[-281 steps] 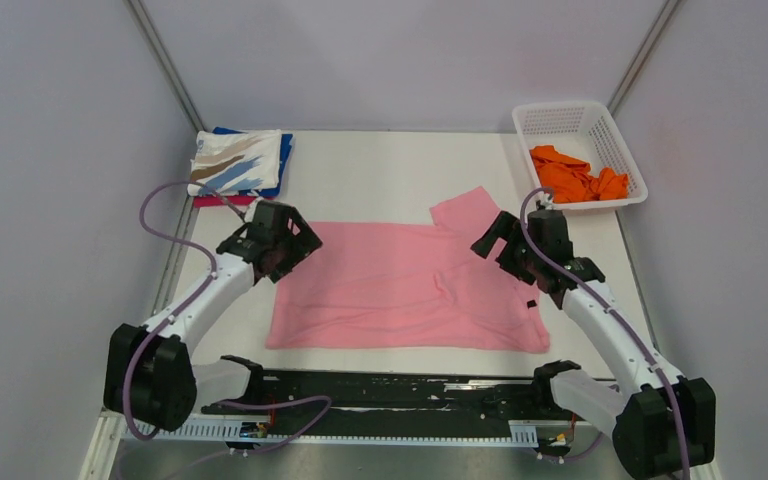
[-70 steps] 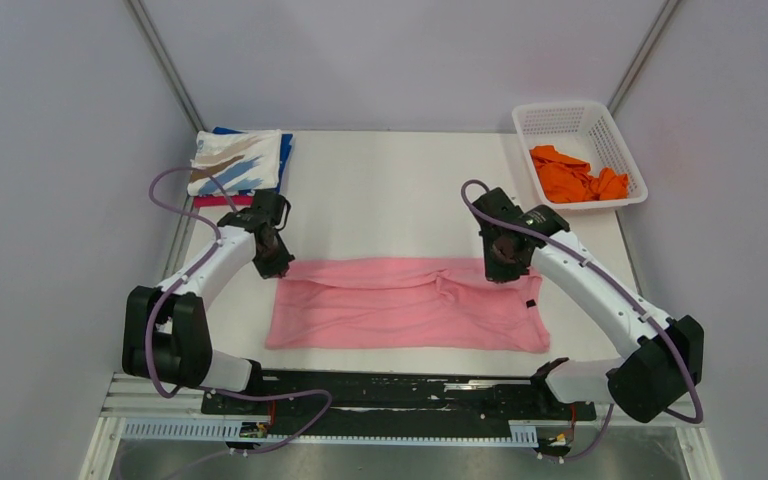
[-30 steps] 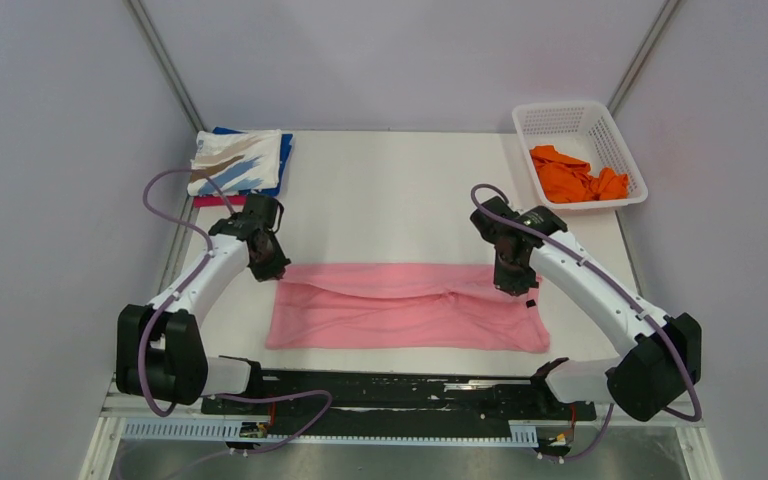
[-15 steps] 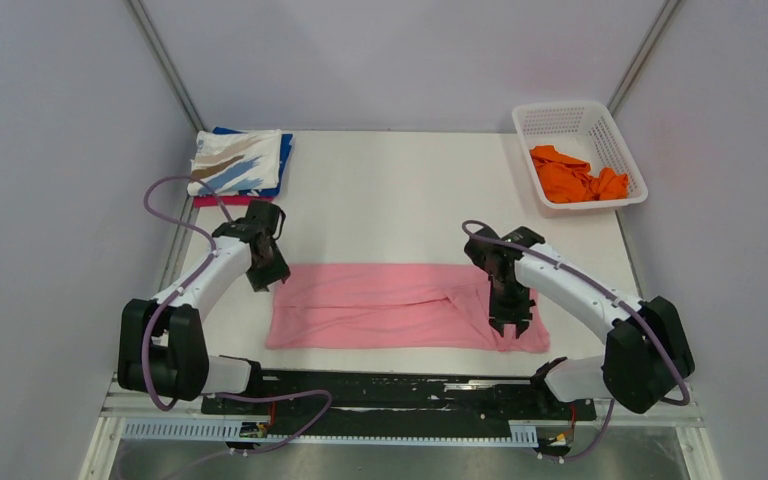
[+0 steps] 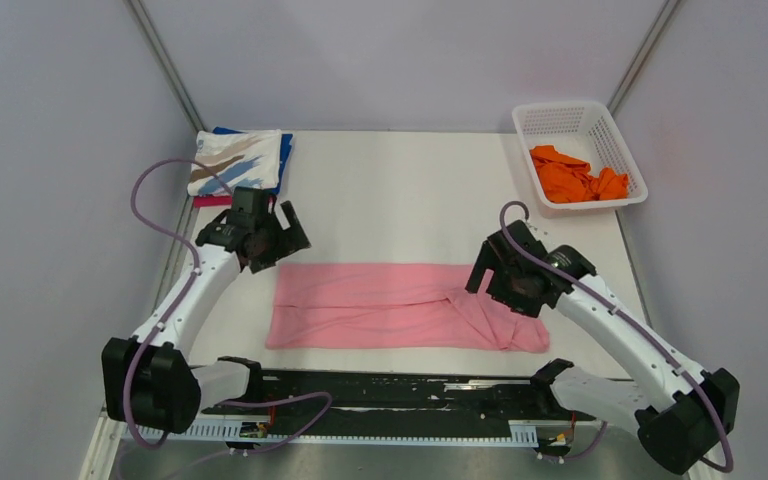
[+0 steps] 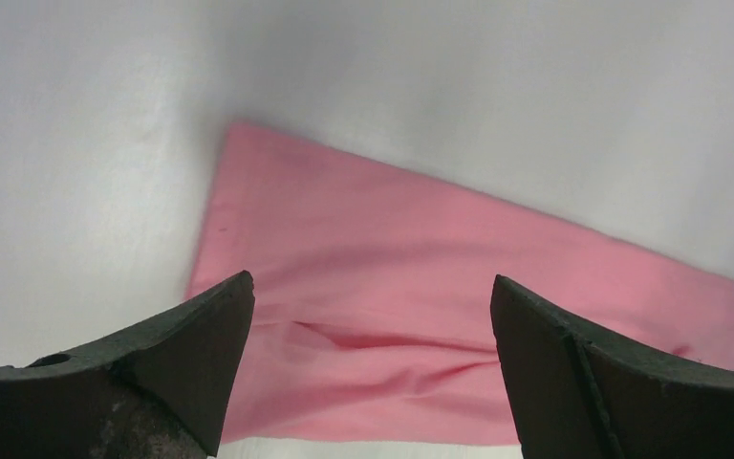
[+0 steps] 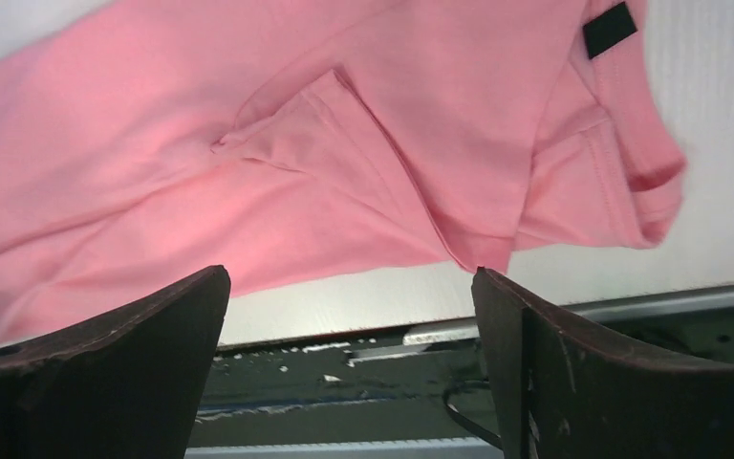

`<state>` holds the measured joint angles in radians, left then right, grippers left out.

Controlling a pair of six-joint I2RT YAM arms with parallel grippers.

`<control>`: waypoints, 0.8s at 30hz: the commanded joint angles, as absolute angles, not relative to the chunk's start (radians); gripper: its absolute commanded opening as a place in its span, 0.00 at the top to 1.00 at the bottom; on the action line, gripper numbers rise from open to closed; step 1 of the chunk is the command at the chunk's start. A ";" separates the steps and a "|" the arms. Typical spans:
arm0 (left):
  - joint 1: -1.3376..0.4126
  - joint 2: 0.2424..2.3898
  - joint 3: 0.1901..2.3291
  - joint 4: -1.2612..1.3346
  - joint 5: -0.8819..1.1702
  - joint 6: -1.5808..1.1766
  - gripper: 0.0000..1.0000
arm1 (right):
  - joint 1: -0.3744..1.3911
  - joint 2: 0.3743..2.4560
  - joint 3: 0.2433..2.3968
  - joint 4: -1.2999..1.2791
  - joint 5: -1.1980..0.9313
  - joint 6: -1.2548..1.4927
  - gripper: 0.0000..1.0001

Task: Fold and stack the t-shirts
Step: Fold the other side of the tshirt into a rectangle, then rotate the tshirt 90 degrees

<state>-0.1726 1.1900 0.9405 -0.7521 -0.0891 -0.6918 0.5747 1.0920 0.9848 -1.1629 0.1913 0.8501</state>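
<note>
The light pink t-shirt (image 5: 390, 305) lies folded into a long band near the table's front; it also shows in the left wrist view (image 6: 459, 287) and the right wrist view (image 7: 344, 143). My left gripper (image 5: 272, 245) hovers open and empty above its far left corner. My right gripper (image 5: 508, 290) hovers open and empty above its rumpled right end, where a sleeve and a black tag (image 7: 609, 29) show. An orange t-shirt (image 5: 572, 176) lies crumpled in the basket. A streaked white shirt (image 5: 237, 160) tops a folded stack over blue and magenta ones.
The white lattice basket (image 5: 570, 118) stands at the back right corner. The folded stack sits at the back left corner. A black rail (image 5: 390, 392) runs along the table's front edge, also seen in the right wrist view (image 7: 344, 382). Grey walls enclose the table.
Both grippers folded the shirt's far half toward the front, let go and opened. The right gripper swept over the right end, then both lifted off the cloth.
</note>
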 commanded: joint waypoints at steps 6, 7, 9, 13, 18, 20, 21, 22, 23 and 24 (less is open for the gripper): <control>-0.362 1.396 0.867 -0.461 0.305 -0.618 0.00 | 0.416 0.919 0.631 -0.808 0.056 1.074 0.00; -0.368 1.424 0.858 -0.458 0.305 -0.620 0.00 | 0.385 0.922 0.594 -0.773 0.035 1.064 0.00; -0.369 1.447 0.819 -0.443 0.291 -0.624 0.00 | 0.323 0.937 0.524 -0.690 -0.022 1.053 0.00; -0.370 1.460 0.744 -0.451 0.242 -0.635 0.00 | 0.226 1.031 0.452 -0.511 -0.052 1.023 0.00; -0.370 1.449 0.693 -0.430 0.278 -0.668 0.00 | 0.141 1.243 0.540 -0.411 0.053 0.967 0.00; -0.381 1.429 0.684 -0.427 0.294 -0.677 0.00 | 0.113 1.345 0.608 -0.333 0.058 0.930 0.00; -0.391 1.417 0.679 -0.423 0.294 -0.677 0.00 | 0.105 1.430 0.654 -0.295 0.054 0.905 0.00; -0.415 1.394 0.677 -0.418 0.292 -0.675 0.00 | 0.101 1.505 0.722 -0.273 0.040 0.868 0.00; -0.428 1.382 0.677 -0.409 0.294 -0.673 0.00 | 0.097 1.577 0.787 -0.267 0.022 0.839 0.00; -0.454 1.369 0.678 -0.402 0.306 -0.672 0.00 | 0.095 1.658 0.870 -0.266 -0.019 0.801 0.00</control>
<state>-0.3874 1.4048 0.7124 -0.4095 0.2722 -0.6659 0.1165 1.4025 0.7074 -0.4965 -0.0429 0.9565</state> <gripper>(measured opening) 0.996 0.998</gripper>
